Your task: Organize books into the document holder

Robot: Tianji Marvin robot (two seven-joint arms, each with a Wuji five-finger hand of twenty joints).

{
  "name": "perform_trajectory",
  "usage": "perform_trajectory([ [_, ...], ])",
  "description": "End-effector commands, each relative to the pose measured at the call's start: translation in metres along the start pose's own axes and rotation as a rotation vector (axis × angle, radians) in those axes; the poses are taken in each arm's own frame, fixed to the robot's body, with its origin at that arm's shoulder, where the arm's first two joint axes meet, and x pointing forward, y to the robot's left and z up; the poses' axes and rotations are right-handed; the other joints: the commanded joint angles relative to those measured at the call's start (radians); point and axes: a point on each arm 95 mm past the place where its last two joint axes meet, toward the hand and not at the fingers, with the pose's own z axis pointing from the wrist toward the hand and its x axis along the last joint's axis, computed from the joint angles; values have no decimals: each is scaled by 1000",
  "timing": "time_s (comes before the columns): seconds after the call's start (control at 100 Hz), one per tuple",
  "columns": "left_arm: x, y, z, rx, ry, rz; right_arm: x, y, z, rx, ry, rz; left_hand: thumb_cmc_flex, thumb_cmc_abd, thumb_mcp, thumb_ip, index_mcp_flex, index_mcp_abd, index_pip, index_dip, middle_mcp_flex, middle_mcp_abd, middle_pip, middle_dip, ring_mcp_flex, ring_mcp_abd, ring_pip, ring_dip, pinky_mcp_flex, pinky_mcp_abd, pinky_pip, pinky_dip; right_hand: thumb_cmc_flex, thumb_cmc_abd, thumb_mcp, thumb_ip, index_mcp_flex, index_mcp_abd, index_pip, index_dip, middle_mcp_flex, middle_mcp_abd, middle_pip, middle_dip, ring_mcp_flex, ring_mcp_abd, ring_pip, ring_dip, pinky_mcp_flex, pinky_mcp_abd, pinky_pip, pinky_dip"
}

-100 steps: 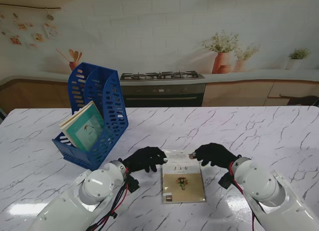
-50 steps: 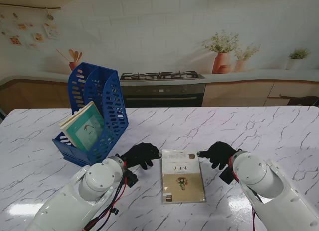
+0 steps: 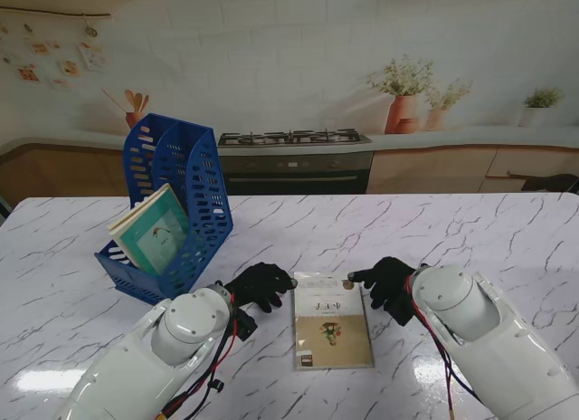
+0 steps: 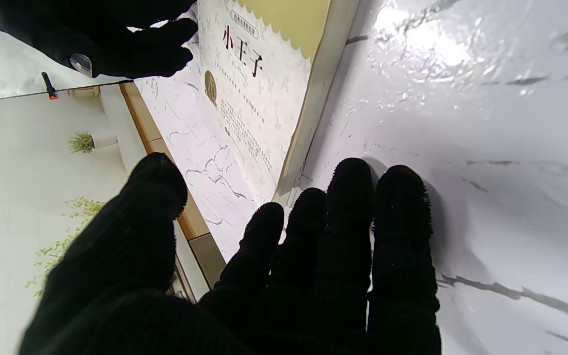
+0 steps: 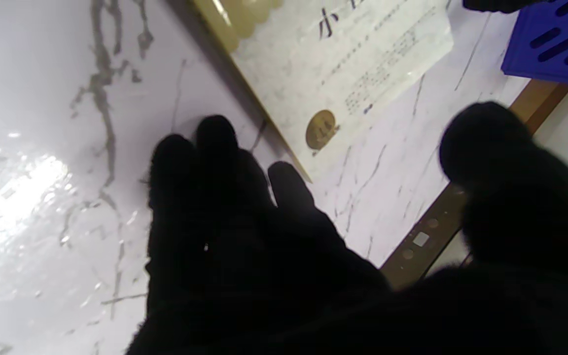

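A pale book (image 3: 331,320) with a yellow lower cover lies flat on the marble table between my two hands; it also shows as the book (image 4: 259,84) and the book (image 5: 343,59). My left hand (image 3: 260,285) rests open at its far left corner, fingers (image 4: 343,222) straight and close to the edge. My right hand (image 3: 389,284) is open at the far right corner, thumb apart, holding nothing. The blue document holder (image 3: 172,212) stands at the left, farther from me, with a teal-covered book (image 3: 156,228) leaning inside.
The holder's blue slotted wall (image 5: 555,44) shows in the right wrist view. A stove (image 3: 294,157) and counter with potted plants (image 3: 403,94) lie behind the table. The marble table (image 3: 470,248) stretches bare to the right.
Both hands had drawn a little off the book's far corners half a second ago; now they have edged back toward them, and both forearms have rolled slightly. The book has not moved.
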Motion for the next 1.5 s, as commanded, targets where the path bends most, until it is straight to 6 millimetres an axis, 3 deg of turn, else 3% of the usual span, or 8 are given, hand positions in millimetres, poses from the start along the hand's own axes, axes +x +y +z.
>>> perform_trajectory([
  [0.0, -8, 13, 2, -25, -6, -17, -8, -14, 7, 57, -40, 22, -23, -5, 11, 0, -15, 29, -1, -16, -7, 19, 20, -17, -9, 87, -45, -28, 11, 12, 14, 6, -2, -24, 19, -22, -28, 86, -23, -27, -71, 102, -67, -27, -41, 73, -56, -37, 26, 120, -16, -25],
  [0.18, -11, 18, 4, -34, -16, -33, -8, -16, 12, 88, -85, 43, -20, -4, 12, 1, -19, 33, 2, -15, -10, 24, 17, -19, -8, 92, -41, -30, 13, 15, 19, 7, 12, -26, 39, -21, -49, 118, -38, -36, -112, 135, -40, -15, -49, 86, -52, -34, 45, 121, -32, -47],
  [0.44, -11, 22, 3, -33, -26, -49, -12, -17, 21, 139, -123, 70, -13, -5, 17, 2, -22, 36, 6, -13, -12, 26, 18, -20, -8, 91, -37, -32, 16, 16, 23, 7, 20, -20, 50, -22, -60, 135, -42, -39, -137, 146, -6, -3, -55, 82, -50, -32, 53, 115, -44, -67],
  [0.92, -7, 33, 8, -37, -32, -64, -12, -31, 25, 159, -131, 204, 0, -31, 69, 3, -26, 41, 16, -12, -5, 19, 37, -10, 31, 72, -19, -32, 67, 9, 35, -2, 52, -31, 78, -20, -80, 145, -44, -35, -175, 151, 18, 4, -77, 82, -66, -38, 32, 108, -77, -96],
  [1.07, -6, 35, 9, -45, -27, -71, -11, -36, 26, 167, -118, 266, 1, -35, 79, 2, -38, 40, 15, -13, -18, 14, 39, -8, 32, 62, -21, -32, 80, 7, 31, -11, 56, -40, 96, -20, -90, 125, -43, -30, -179, 131, 21, 3, -84, 73, -69, -39, 15, 100, -83, -100],
  [1.27, -7, 35, 9, -45, -31, -78, -9, -39, 26, 149, -110, 360, 7, -47, 103, 2, -39, 40, 18, -13, -17, 15, 46, -5, 57, 54, -12, -27, 133, -4, 42, -27, 52, -58, 133, -24, -103, 128, -40, -18, -180, 135, 38, 9, -85, 82, -56, -31, 4, 119, -66, -92],
  [1.39, -7, 36, 9, -47, -32, -81, -6, -42, 26, 159, -109, 448, 12, -56, 119, 0, -46, 37, 18, -15, -27, 8, 47, -4, 61, 44, -11, -25, 145, -14, 38, -45, 53, -70, 157, -27, -109, 116, -36, -8, -163, 118, 61, 18, -71, 75, -37, -23, 0, 135, -44, -79],
  [1.49, -7, 36, 9, -48, -28, -82, -4, -44, 26, 177, -106, 496, 9, -55, 121, 0, -52, 34, 17, -15, -35, 5, 46, -4, 63, 39, -10, -24, 150, -16, 38, -50, 53, -74, 166, -29, -116, 102, -33, 3, -160, 108, 67, 20, -74, 72, -24, -17, -20, 202, -29, -66],
])
